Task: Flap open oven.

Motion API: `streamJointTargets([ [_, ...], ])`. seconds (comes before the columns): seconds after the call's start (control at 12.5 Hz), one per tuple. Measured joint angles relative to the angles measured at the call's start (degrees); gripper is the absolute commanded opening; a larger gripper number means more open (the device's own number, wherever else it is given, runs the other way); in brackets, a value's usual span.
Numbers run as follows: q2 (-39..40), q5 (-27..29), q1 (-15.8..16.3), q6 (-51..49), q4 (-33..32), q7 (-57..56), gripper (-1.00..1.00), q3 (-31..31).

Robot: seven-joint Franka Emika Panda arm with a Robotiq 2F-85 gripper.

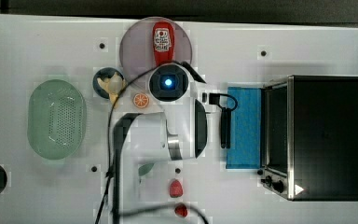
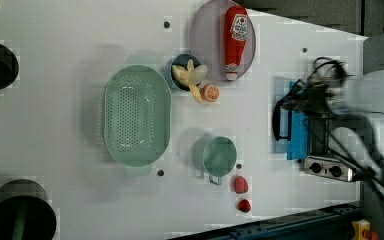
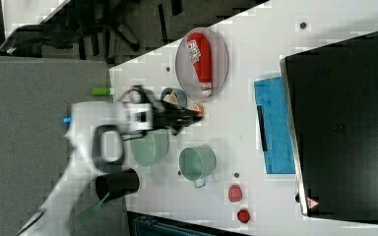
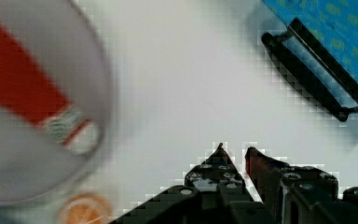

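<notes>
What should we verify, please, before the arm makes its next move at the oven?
1. Oven door flapped down flat on the table: ok.
2. Gripper apart from the door handle: ok.
3. Nothing held between the slightly parted fingertips: ok.
4. Ketchup bottle lying on its plate, apart from the gripper: ok.
5. Orange slice off the door: ok.
6. Oven cavity free of items: cannot tell, it is dark inside.
</notes>
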Motion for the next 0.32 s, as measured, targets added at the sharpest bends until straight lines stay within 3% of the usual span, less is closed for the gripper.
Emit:
streamJointTargets([
  [0.32,-12.33,2.29,0.47,-11.22,4.59,0.0,-0.65,-0.69],
])
